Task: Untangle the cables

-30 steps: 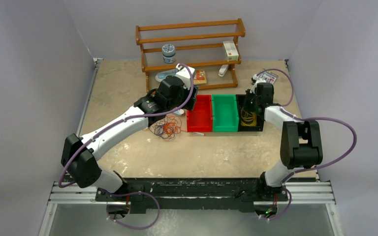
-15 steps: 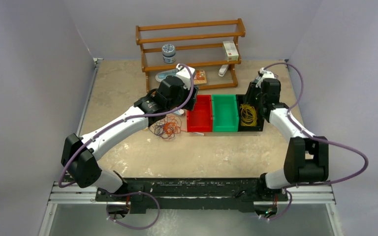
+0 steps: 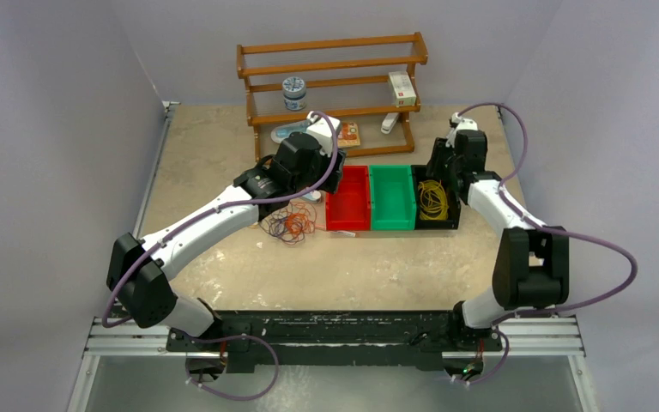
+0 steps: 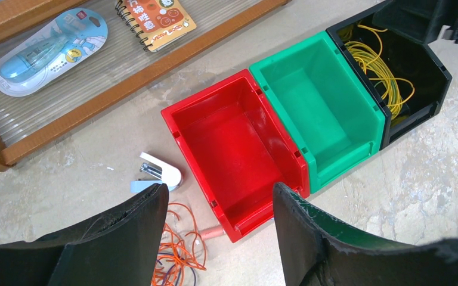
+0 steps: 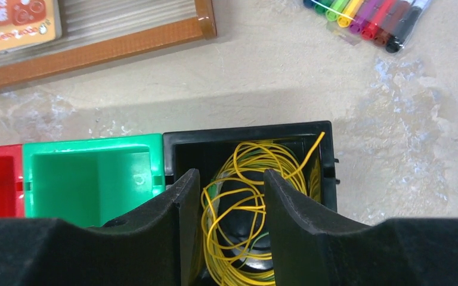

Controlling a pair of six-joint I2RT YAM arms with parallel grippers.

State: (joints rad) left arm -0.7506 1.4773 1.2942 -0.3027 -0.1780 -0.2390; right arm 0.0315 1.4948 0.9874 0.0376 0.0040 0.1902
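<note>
Sandy, mottled table [image 3: 223,283] fills this grey-walled booth, with both arms bolted at its near edge. A little way in, left of centre, the cables [image 3: 289,225] that remain knotted lie on the bare table as a small heap of orange-red and dark loops, just left of the near end of the red bin [image 3: 348,202] and close to a small white stapler [image 4: 161,173]. The left claw [image 4: 217,196] hangs above that spot with its fingers spread wide and nothing between them. Beyond, the red bin, a green bin [image 3: 392,197] and a black bin [image 3: 448,216] stand touching in a row. One yellow cable [image 5: 238,196] is coiled inside the black bin, and the right claw [image 5: 229,179] sits over it with its jaws parted and no strand pinched that I can see. I take the step to be letting go of the yellow one. To do it well, that claw should rise straight up so no loop snags on a finger and gets dragged back over the rim. The left claw would then do best to nip a single strand at the heap's outer edge and draw it away slowly. Farthest off stands the wooden rack [image 3: 330,81] with its odds and ends.
</note>
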